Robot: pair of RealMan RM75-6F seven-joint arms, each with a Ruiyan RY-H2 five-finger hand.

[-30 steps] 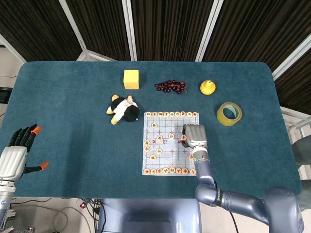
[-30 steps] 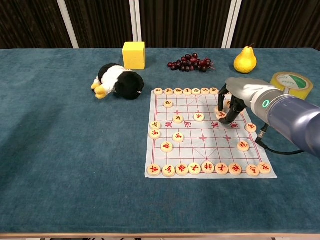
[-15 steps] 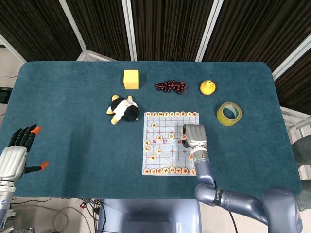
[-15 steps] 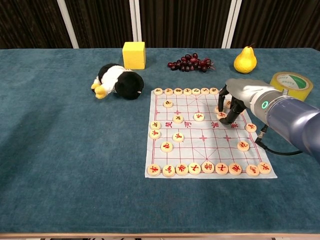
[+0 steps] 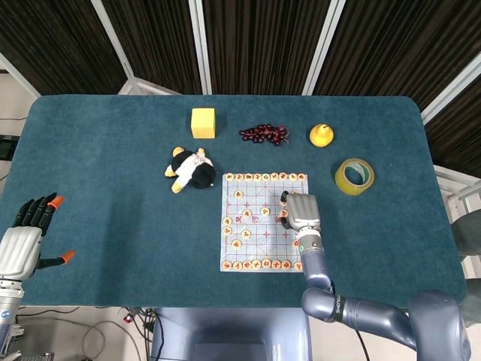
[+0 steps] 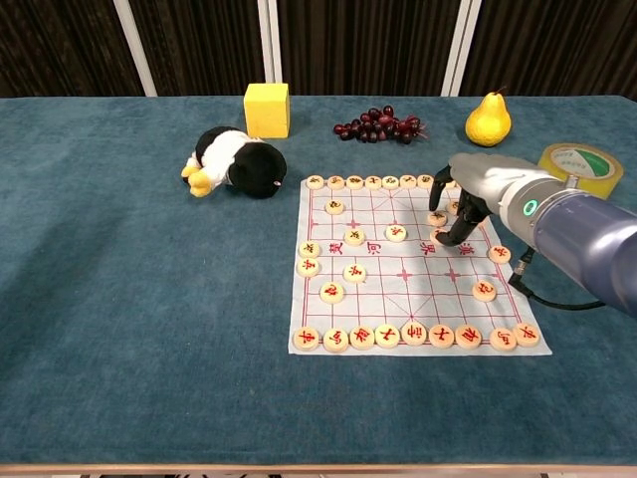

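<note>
A paper chess board (image 6: 398,289) (image 5: 255,244) lies on the blue table, with round wooden pieces in rows along its near and far edges and several scattered between. My right hand (image 6: 476,191) (image 5: 303,211) reaches down over the board's right side. Its dark fingertips (image 6: 455,233) and thumb stand apart around two chess pieces (image 6: 437,218), pinching neither. Other pieces (image 6: 485,290) lie just beside them. My left hand (image 5: 26,239) hovers off the table's near left corner with its fingers spread and nothing in it; the chest view does not show it.
A black and white plush toy (image 6: 237,161) lies left of the board. Behind the board are a yellow block (image 6: 267,109), dark grapes (image 6: 381,125) and a yellow pear (image 6: 488,120). A roll of yellow tape (image 6: 580,165) sits just beyond my right forearm.
The right hand's thumb has lifted a little, and the piece that was between its fingertips now shows slightly nearer on the board. The left hand has not moved.
</note>
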